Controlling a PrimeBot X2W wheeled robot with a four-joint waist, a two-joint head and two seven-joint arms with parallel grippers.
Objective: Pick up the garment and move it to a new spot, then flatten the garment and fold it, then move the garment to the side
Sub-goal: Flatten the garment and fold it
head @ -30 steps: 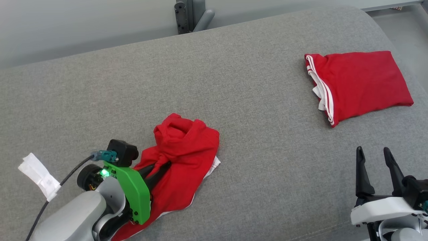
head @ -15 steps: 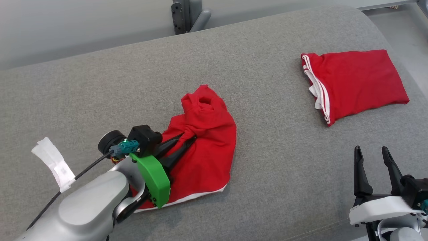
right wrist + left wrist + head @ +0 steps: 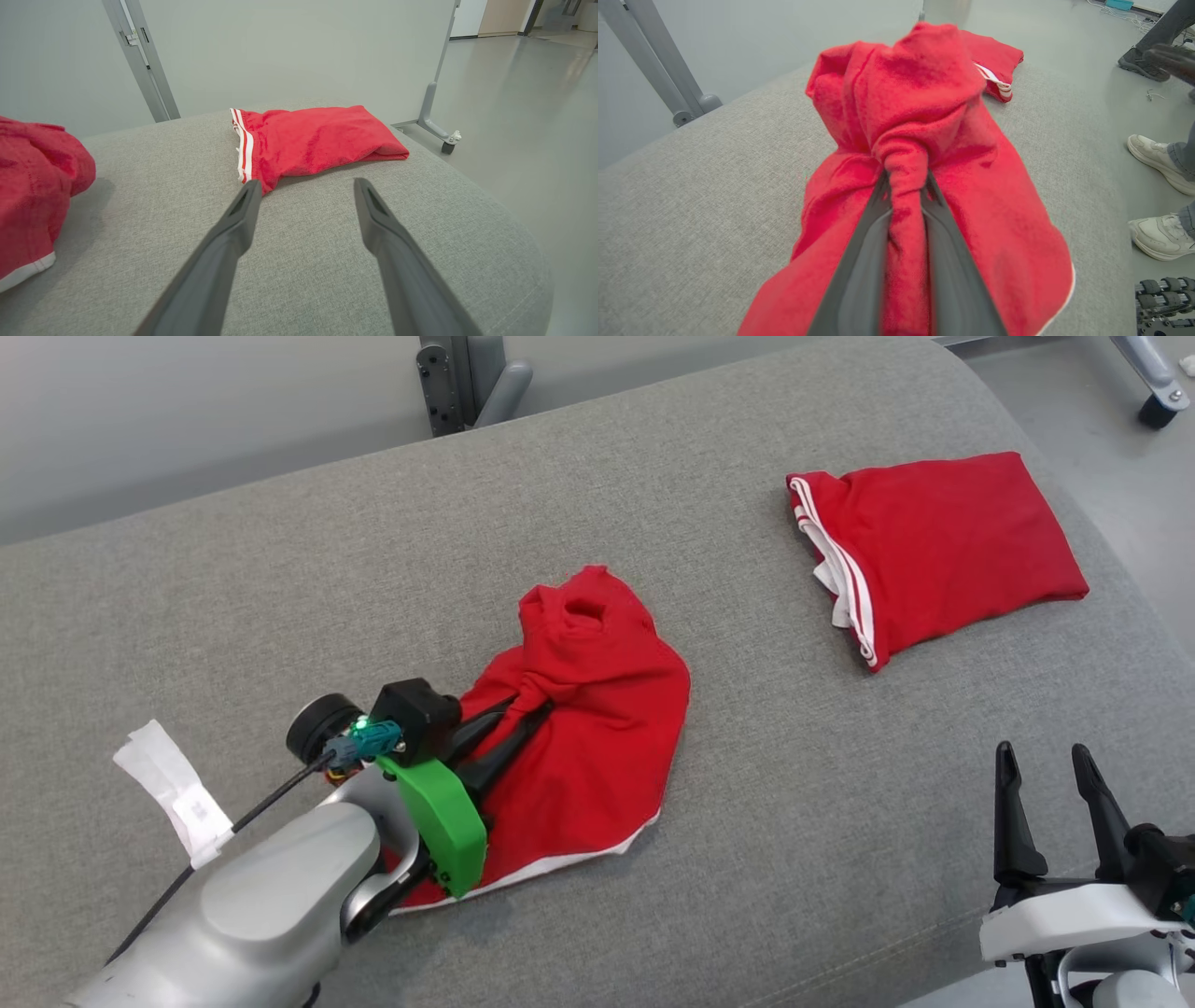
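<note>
The garment is red cloth with a white hem along its near edge. It lies crumpled in a loose heap near the middle of the grey fabric surface. The left claw pinches a twisted bunch of it. Beyond the pinch the cloth rises in a hollow-topped hump, and the hem end spreads flat.

Our left claw has dark fingers. Just behind it we see a black camera block, a teal plug on a black cable, a green cover and a silver-grey forearm. Behind our right claw sits a white housing.
</note>
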